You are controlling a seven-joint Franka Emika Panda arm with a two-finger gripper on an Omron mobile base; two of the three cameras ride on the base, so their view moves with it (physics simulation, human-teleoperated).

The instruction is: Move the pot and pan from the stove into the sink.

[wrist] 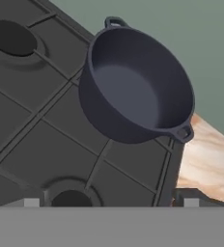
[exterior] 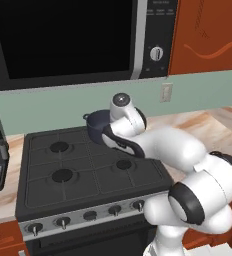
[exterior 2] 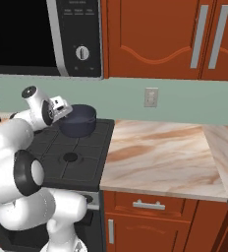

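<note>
A black microwave (exterior: pixel 63 40) with a round dial hangs above. Red-brown cabinets (exterior 2: pixel 165 39) flank it. A white wall outlet (exterior 2: pixel 151 97) sits on the pale green backsplash above the marbled table (exterior 2: pixel 160 152).

Even, soft rendered light — hardly any shadows or glare — though all views look slightly coarse and blurred.

This is a home kitchen: a black gas stove (exterior: pixel 83 170) with knobs along its steel front sits under a built-in microwave (exterior: pixel 73 40). Reddish wood cabinets (exterior 2: pixel 170 39) hang above a marbled beige surface (exterior 2: pixel 160 152), with a pale green backsplash carrying a wall outlet (exterior 2: pixel 151 97).
</note>
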